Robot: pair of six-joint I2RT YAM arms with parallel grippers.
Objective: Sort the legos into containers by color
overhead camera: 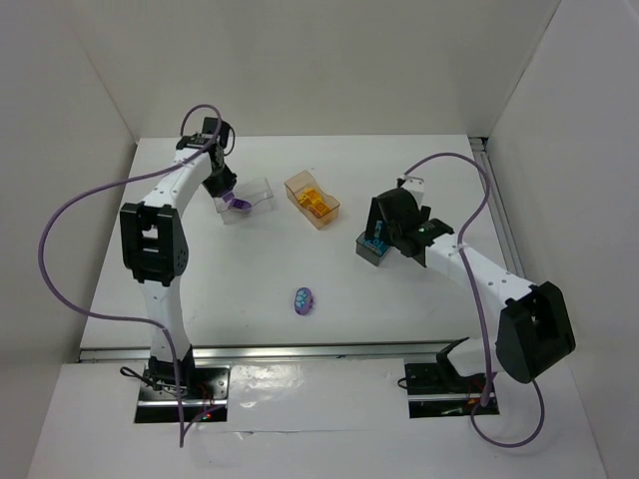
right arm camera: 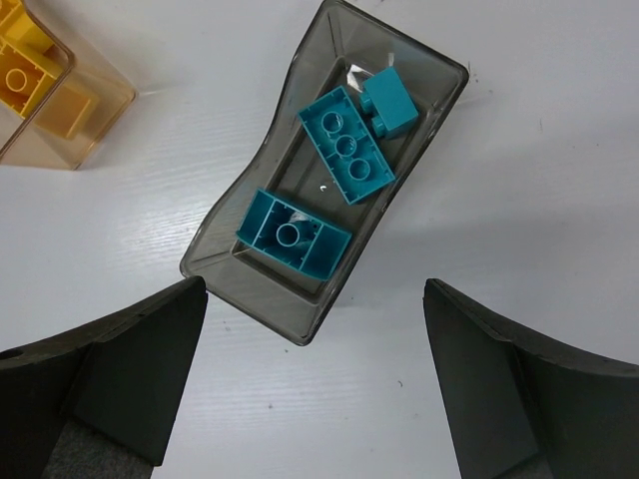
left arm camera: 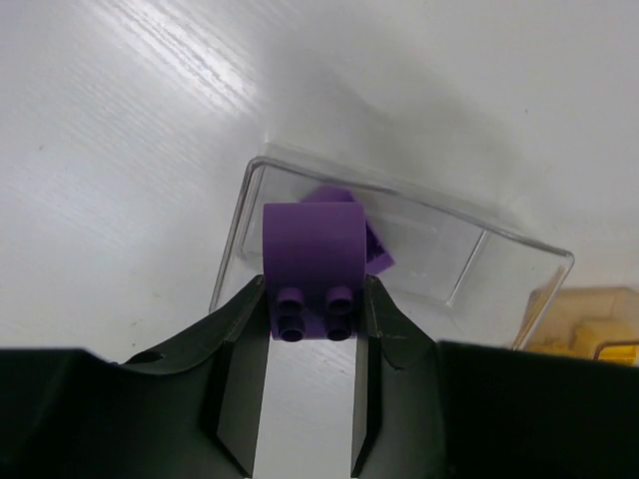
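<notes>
Purple brick [left arm camera: 315,249] is pinched between the closed fingers of the left gripper [left arm camera: 314,319], studs toward the wrist camera, at the rim of the clear bin [left arm camera: 499,254]. A second purple piece [left arm camera: 377,254] lies inside the bin. The rounded purple piece [overhead camera: 305,300] lies alone on the table [overhead camera: 399,309], well apart from the bins. Three cyan bricks [right arm camera: 349,150] lie in the dark grey bin [right arm camera: 222,249]. The right gripper [right arm camera: 315,294] hangs above it, jaws spread wide, holding nothing. The amber bin [overhead camera: 312,200] stands between the other two, with yellow bricks [right arm camera: 20,70] inside.
</notes>
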